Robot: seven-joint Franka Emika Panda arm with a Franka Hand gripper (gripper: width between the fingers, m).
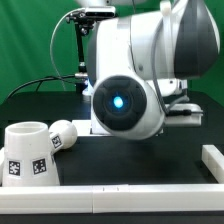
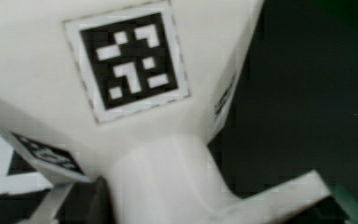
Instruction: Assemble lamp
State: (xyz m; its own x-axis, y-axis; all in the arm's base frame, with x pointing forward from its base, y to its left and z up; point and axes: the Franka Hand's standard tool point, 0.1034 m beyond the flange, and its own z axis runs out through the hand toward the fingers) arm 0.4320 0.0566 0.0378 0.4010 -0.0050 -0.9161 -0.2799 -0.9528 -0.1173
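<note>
Shade: matte white truncated-cone plastic shade (image 1: 28, 155), lower left of the exterior view, upright on the black worktop (image 1: 140, 150), 2 square tags showing.
Bulb: round-headed white plastic bulb (image 1: 63, 134), lying just right of the shade.
Arm: large glossy white robot arm (image 1: 130, 90), filling the centre, blue light on its joint.
Tagged piece: white plastic piece with 1 large black-and-white tag (image 2: 149, 60), filling the wrist view; which lamp part, cannot tell.
Pincer: hidden behind the arm in the exterior view; partly spread in the wrist view.
</note>
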